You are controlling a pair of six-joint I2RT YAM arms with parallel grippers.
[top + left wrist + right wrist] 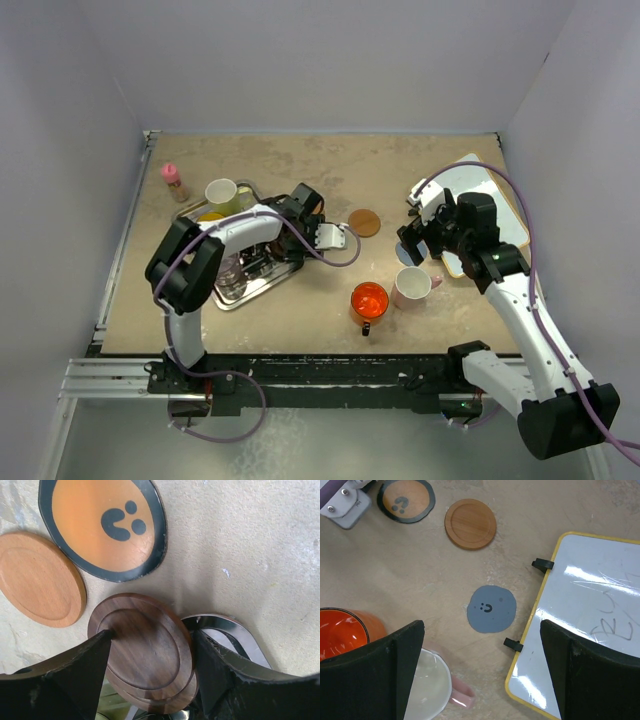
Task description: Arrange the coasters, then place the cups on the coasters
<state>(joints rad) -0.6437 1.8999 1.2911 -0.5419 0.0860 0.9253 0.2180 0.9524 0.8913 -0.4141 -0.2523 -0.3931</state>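
Closely, left fingers [75,675] flank the dark brown coaster [145,645], grip unclear; right fingers [380,670] wide.

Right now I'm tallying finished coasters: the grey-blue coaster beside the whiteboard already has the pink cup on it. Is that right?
Not quite. The grey-blue coaster does lie beside the whiteboard, but it is bare; the pink cup stands apart from it. The right wrist view shows this.

The pale wooden round coaster [37,577] runs off the left edge; the black-rimmed orange coaster [100,525] is cropped at top.
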